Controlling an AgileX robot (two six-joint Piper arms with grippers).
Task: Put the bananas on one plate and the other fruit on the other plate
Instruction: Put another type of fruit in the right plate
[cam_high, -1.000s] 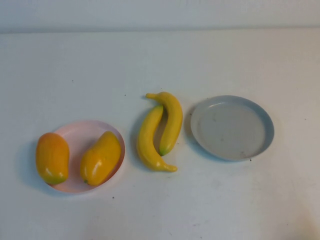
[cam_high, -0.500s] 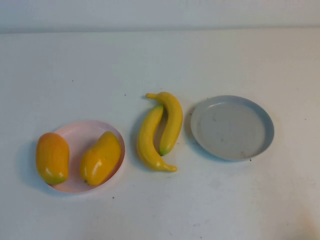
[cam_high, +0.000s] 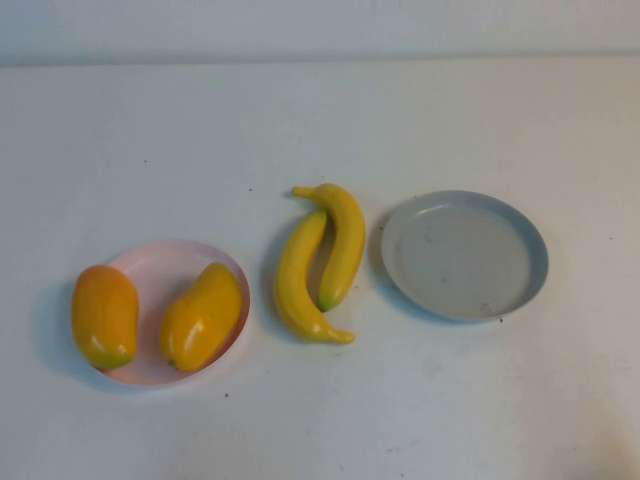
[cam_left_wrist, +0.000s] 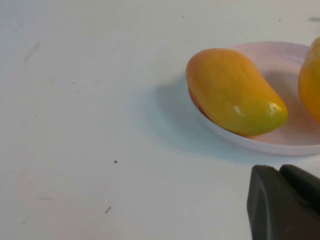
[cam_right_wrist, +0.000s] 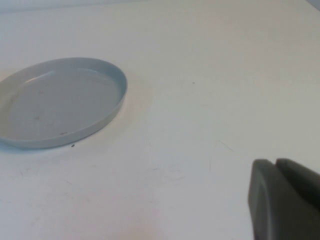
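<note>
Two bananas lie side by side on the table between the plates, one (cam_high: 298, 282) beside the other (cam_high: 346, 240), touching at their far tips. Two mango-like fruits rest on the pink plate (cam_high: 165, 265): one (cam_high: 104, 315) overhangs its left rim, the other (cam_high: 202, 315) lies on its right side. The grey-blue plate (cam_high: 465, 255) at the right holds nothing. Neither gripper shows in the high view. My left gripper (cam_left_wrist: 280, 170) is shut and empty, near the pink plate (cam_left_wrist: 280, 57) and a mango (cam_left_wrist: 232, 92). My right gripper (cam_right_wrist: 276, 162) is shut and empty, apart from the grey plate (cam_right_wrist: 60, 102).
The white table (cam_high: 320, 120) runs back to a pale wall at the far edge. Small dark specks dot the surface. Nothing else stands on it.
</note>
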